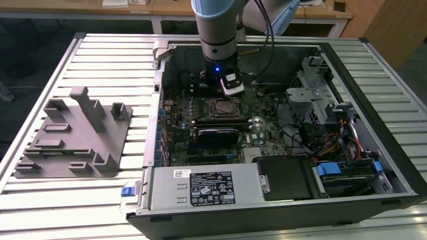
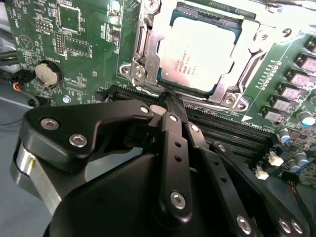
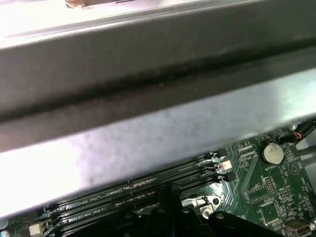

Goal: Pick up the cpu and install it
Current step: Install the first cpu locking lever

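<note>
My gripper [image 2: 170, 101] hangs inside the open case [image 1: 393, 165], low over the board [image 2: 74, 54], its tip just at the near edge of the socket [image 2: 143, 64]. Fingers [image 2: 174, 148] drawn together to a single point, nothing between them.

Cpu [image 2: 200, 52] lies in the socket, silver top up, sitting flat and square to the frame as far as I can judge. In the exterior view the socket [image 1: 221, 107] sits mid-board, just toward the view's left of my wrist. Grey tray [image 1: 70, 137] stands well apart, out on the table [image 1: 80, 200] at that view's left.

Judgement: placement looks done; seating is what matters now. To do this well:
- keep the closed tip off the chip's plate; any sideways push risks shifting it on the pins.
- check all four edges sit level in the frame; the far edge is partly cropped, cannot confirm.
- mind the memory slots [image 2: 232, 126] directly under my fingers, and the case wall [image 3: 148, 74] close behind me in the first wrist view.
- move vertically only, slowly.
</note>
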Robot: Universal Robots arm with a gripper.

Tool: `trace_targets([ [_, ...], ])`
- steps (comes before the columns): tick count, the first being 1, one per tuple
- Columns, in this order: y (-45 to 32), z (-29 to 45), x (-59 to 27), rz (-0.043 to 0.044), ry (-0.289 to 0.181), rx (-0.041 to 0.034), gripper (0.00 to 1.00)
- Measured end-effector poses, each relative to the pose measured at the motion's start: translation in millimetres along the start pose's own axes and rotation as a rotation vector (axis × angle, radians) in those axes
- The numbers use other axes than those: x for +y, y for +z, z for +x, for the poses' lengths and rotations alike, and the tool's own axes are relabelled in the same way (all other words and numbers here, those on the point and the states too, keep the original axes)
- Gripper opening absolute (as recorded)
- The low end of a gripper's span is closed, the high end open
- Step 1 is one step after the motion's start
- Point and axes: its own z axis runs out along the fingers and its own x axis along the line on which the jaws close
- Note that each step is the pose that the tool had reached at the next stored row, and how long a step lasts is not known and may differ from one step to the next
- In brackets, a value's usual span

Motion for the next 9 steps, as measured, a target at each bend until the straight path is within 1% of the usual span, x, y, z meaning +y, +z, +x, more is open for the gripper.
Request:
trace_targets([
  [9,-14.1,-1.7,2.9,0.0002,0.000,0.0002,0.11],
])
